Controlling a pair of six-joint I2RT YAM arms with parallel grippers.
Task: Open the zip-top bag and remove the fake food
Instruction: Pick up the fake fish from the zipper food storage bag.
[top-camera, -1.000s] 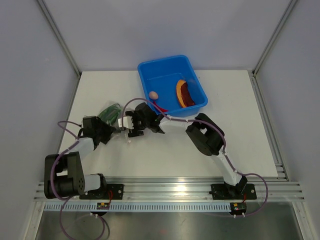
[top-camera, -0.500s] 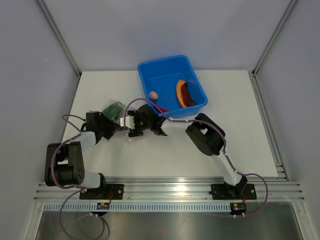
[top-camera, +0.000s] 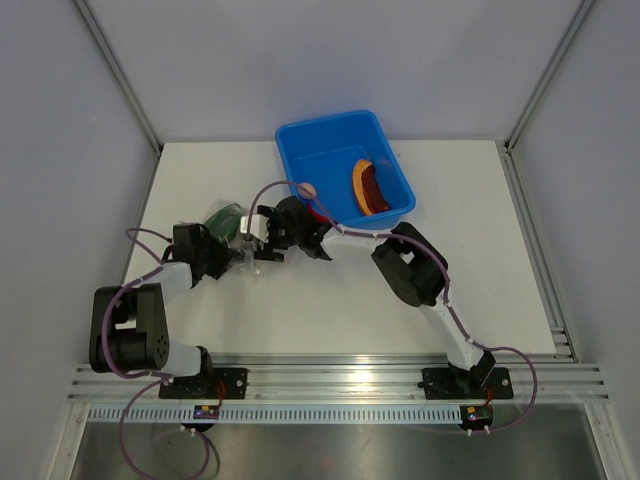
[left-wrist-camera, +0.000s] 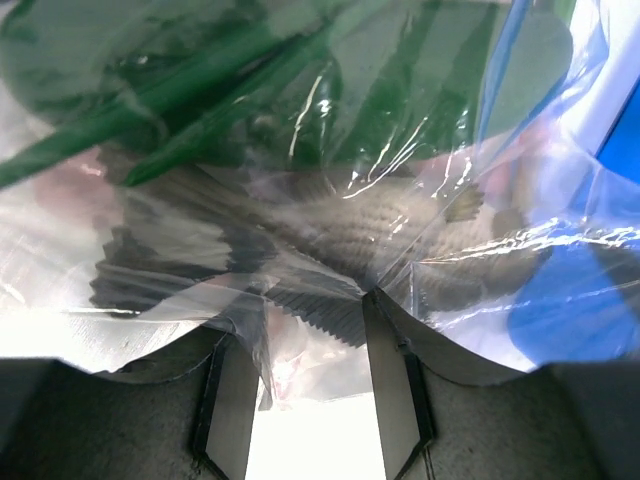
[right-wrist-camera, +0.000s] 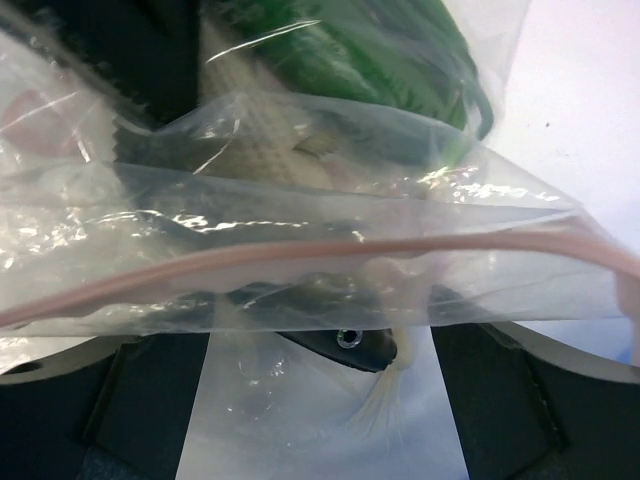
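1. On the overhead camera I saw the zip-top bag (top-camera: 226, 220) lying on the worktop (top-camera: 470, 250), left of centre. It sat near the near-left corner of the blue tub (top-camera: 330, 122), and both arms reached in to it, one from each side.
2. The left end effector (left-wrist-camera: 305, 330) had its jaws narrowly apart. Crinkled bag film lay over the fingertips and sagged down between them, and bright worktop showed through the gap. I could not tell whether any film was pinched.
3. The right end effector (right-wrist-camera: 310, 360) stood wide, with one finger at each lower edge of its own camera's view. Bag film stretched across the space between the fingers, and the pinkish zip strip (right-wrist-camera: 300, 250) ran across it from side to side.
4. Green fake food (left-wrist-camera: 200, 80) was bunched inside the bag at its far end. A dark grey piece (right-wrist-camera: 350, 345) with a small round eye lay nearer the strip, and I took it for the fish.
5. In the tub, an orange slice (top-camera: 358, 180) lay toward the right wall. A pale egg (top-camera: 308, 189) sat at the near-left side, just beside the right arm.
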